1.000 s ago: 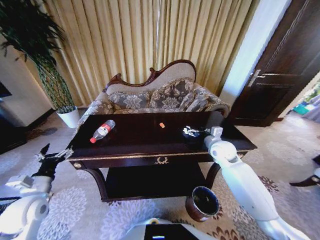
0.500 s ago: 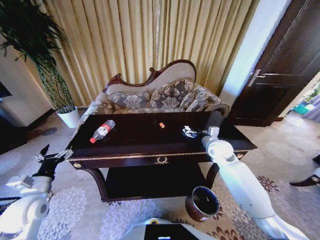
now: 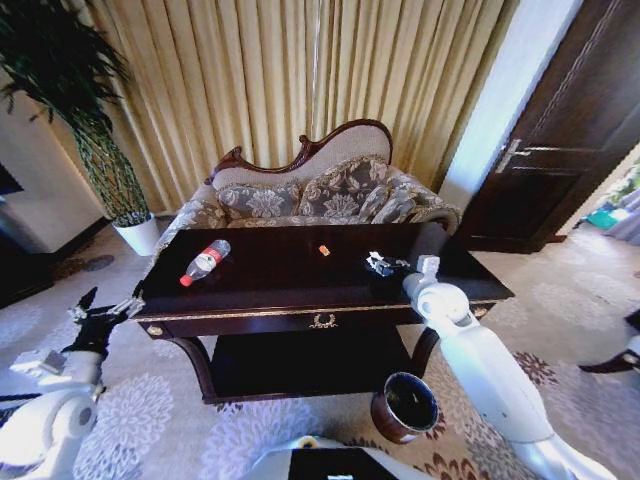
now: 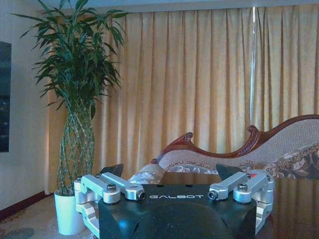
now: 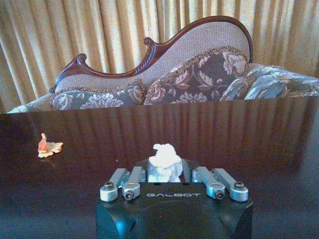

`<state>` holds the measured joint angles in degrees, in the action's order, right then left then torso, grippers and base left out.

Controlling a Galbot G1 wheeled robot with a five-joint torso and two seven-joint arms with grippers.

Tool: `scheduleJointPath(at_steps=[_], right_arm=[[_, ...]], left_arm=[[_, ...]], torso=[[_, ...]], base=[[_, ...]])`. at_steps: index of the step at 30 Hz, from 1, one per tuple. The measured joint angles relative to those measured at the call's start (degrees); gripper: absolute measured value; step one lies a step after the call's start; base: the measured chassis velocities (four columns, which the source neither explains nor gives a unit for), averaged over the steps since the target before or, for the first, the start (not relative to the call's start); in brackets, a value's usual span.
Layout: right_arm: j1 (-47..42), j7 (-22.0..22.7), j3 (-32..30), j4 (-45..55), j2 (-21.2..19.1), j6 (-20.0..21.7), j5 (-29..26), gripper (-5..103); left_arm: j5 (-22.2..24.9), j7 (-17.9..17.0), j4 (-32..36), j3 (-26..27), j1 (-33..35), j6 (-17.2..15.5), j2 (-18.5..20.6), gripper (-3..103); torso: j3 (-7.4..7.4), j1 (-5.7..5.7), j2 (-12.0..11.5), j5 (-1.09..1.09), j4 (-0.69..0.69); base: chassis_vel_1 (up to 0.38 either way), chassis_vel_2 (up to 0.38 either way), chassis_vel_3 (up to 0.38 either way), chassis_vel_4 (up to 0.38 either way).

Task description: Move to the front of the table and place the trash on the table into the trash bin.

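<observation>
Right gripper point(image 3: 380, 263) low over the tabletop point(image 3: 280, 278) at about 3 o'clock from its centre, narrowed onto the white paper wad point(image 5: 164, 157). Wad seen pinched between the inner links in the right wrist view, top poking up above them.

Compared with a second ago: forearm drawn slightly toward the table's middle, gripper in nearly the same spot over the wad. No clear lift off the wood. Contact with the surface hard to judge from the head view.

Left gripper point(image 3: 105, 308) parked off the table's 9 o'clock end, a little above tabletop height, spread wide and holding nothing. No change there.

Remaining trash:
- Bottle point(image 3: 205, 262) lying on its side at 9 o'clock on the tabletop, red cap toward the front edge. Unmoved.
- Orange scrap point(image 3: 324, 250) at about 12 o'clock, near the back edge, well apart from the wad. Unmoved.

Trash bin point(image 3: 383, 418) on the carpet at 5 o'clock from the table, in front of the right front leg, below and nearer than the loaded gripper. Nothing visible in its dark interior.

Judgement: approach finished, first pick at the grasp stage. Wad likely secured, still to be raised and carried back and down to the bin. Soft, crumpled paper, so some chance of slipping out on the lift. Two items left afterwards.
</observation>
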<state>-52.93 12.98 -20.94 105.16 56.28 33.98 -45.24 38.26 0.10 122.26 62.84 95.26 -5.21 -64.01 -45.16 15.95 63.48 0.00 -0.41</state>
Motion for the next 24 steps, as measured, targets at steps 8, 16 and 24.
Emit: scheduleJointPath(at_steps=[8,16,24], right_arm=[[-0.88,-1.16,-0.98,0.21,-0.24,-0.13,0.30,12],[-1.54,-1.26,-1.46,0.97,-0.37,-2.60,0.22,0],[-2.85,-3.63,-1.50,0.73,-0.16,-15.25,5.01,0]], left_arm=[[0.06,-0.08,0.18,-0.03,-0.05,0.02,0.13,100],[0.10,-0.12,0.43,-0.06,-0.12,0.04,0.16,100],[0.10,-0.14,0.43,-0.12,-0.15,0.20,0.07,100]], torso=[[0.00,0.00,0.00,0.00,0.00],[0.00,0.00,0.00,0.00,0.00],[0.00,0.00,0.00,0.00,0.00]], base=[[0.000,0.000,0.000,0.000],[0.000,0.000,0.000,0.000],[0.000,0.000,0.000,0.000]])
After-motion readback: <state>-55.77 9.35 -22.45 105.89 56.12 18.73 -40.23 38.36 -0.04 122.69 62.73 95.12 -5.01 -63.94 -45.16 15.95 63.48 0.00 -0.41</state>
